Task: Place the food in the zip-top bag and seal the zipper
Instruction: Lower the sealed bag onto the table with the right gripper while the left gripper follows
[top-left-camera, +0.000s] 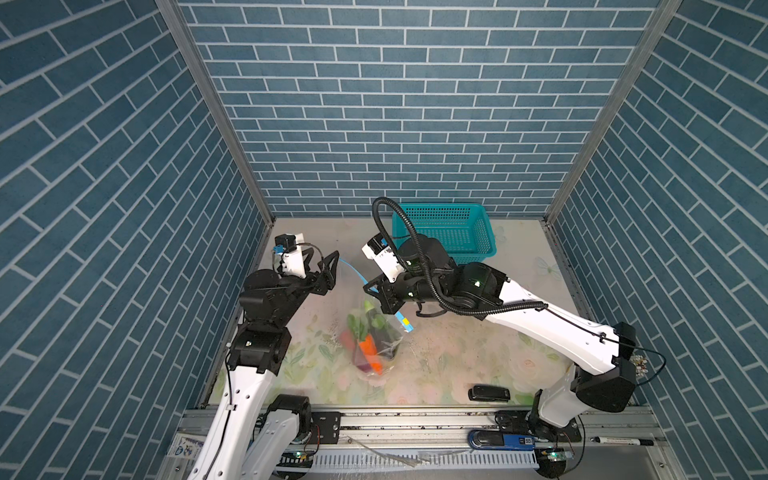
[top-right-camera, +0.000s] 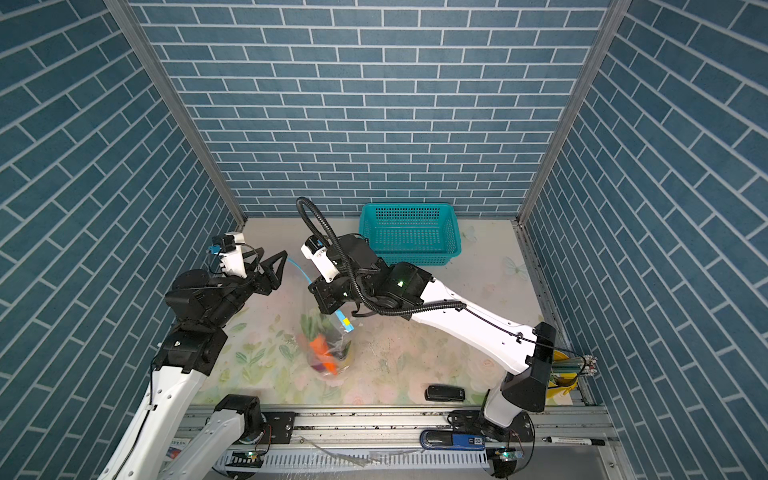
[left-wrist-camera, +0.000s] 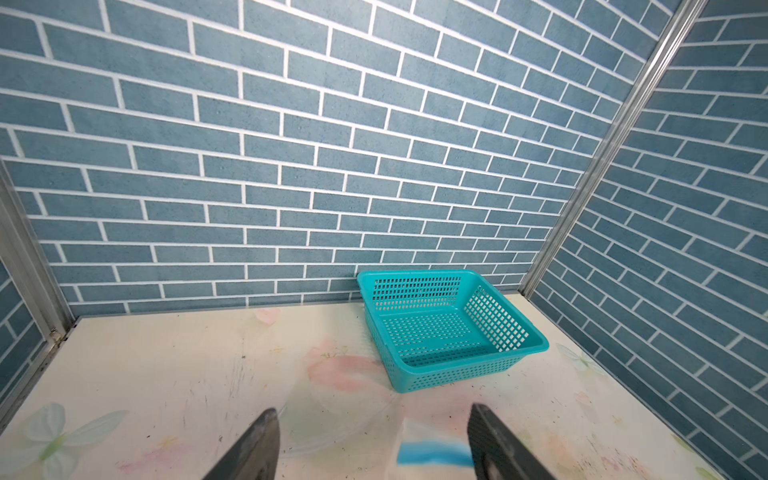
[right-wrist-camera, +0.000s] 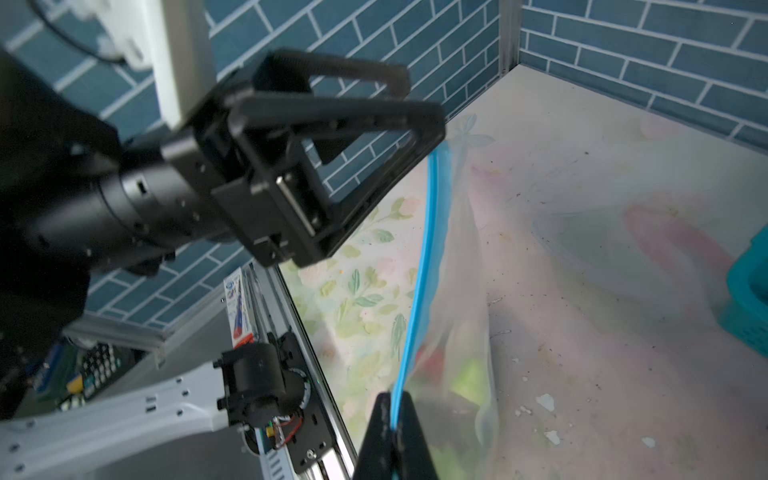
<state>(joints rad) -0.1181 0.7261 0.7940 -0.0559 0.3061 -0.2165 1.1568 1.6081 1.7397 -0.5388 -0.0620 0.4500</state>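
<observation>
Floral desk (top-left-camera: 457, 353), centre: the right gripper (right-wrist-camera: 392, 415) pinches the light blue zipper strip (right-wrist-camera: 422, 266) of the clear crinkly bag (right-wrist-camera: 465, 291) of colourful toy vegetables (top-left-camera: 368, 345). Spread at ten o'clock, the left gripper (top-left-camera: 333, 259) should clamp the strip's far end taut.

No text can be read with certainty. The label on the blue device (top-left-camera: 500, 439) at the front rail (top-left-camera: 415, 420), the marker pen (top-left-camera: 623, 441) print and the printed card (right-wrist-camera: 237, 307) are too small or blurred.
</observation>
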